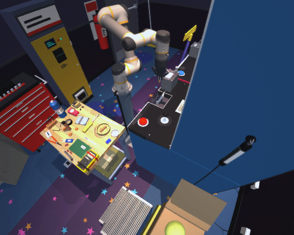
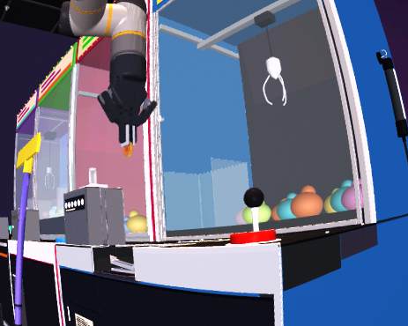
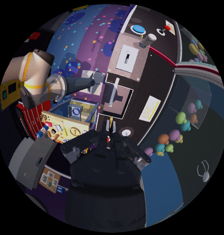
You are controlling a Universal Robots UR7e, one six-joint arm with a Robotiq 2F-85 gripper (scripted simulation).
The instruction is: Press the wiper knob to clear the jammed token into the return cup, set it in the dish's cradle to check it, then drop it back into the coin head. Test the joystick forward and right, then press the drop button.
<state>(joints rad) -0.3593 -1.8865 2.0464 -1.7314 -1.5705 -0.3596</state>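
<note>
The orange token (image 2: 127, 150) is half hidden between my fingertips; I hold it edge-on in my closed gripper (image 2: 127, 143), high above the console. In the wrist camera it shows as a thin gold edge (image 3: 110, 120). The grey coin head (image 1: 169, 81) stands just right of and below me, with its white slot plate (image 3: 127, 58) and the wiper knob (image 3: 149, 39) on its far side. The dish with its cradle (image 3: 114, 96) lies nearer, below me. The joystick (image 1: 165, 115) and the red drop button (image 1: 143, 121) sit at the console's near end.
The cabinet's glass front (image 2: 250, 132) rises close to my right, with plush balls and a claw (image 2: 274, 83) behind it. A blue button (image 1: 181, 73) lies past the coin head. A cluttered workbench (image 1: 84, 129) stands left of the console, beside my arm's pedestal (image 1: 124, 101).
</note>
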